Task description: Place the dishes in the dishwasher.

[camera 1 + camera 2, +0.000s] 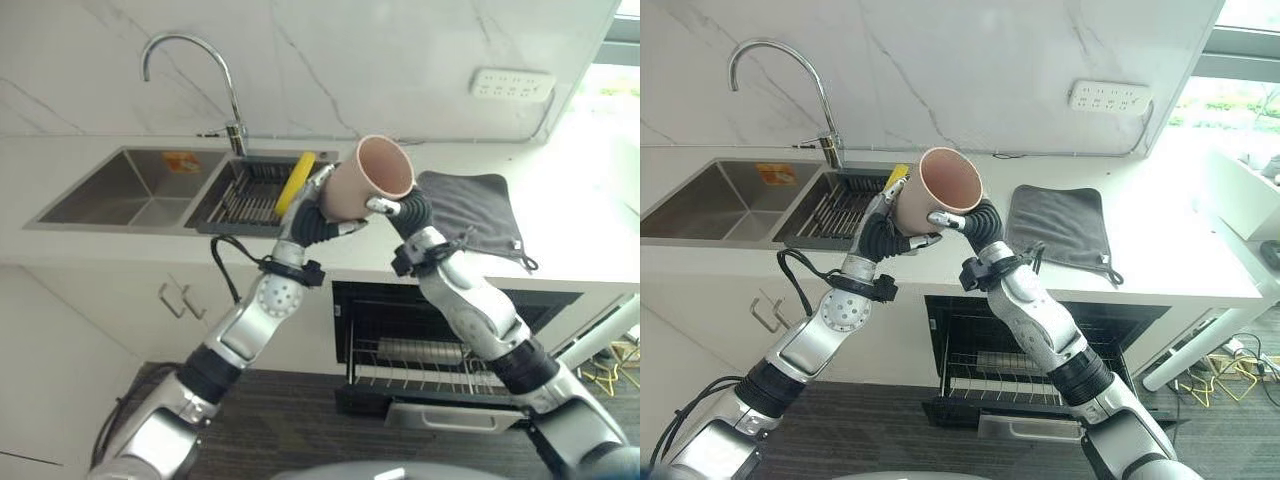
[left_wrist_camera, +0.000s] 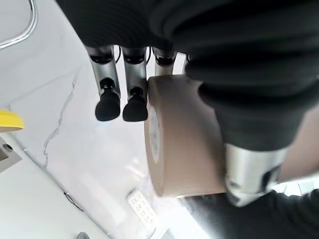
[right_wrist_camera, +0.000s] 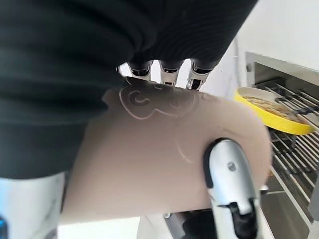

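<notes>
A pink cup (image 1: 368,177) was held up in the air above the counter edge, its mouth tilted toward one o'clock, with a hand on either side. The left hand (image 1: 312,217) clasped it at eight o'clock, fingers curled round its wall, while the right hand (image 1: 400,212) was open against it at four o'clock, thumb across the side. A yellow plate (image 1: 294,181) stood on edge in the sink rack (image 1: 240,200) at nine o'clock of the cup. The dishwasher (image 1: 430,365) stood open at six o'clock, and a grey cloth (image 1: 468,213) lay at three o'clock.
</notes>
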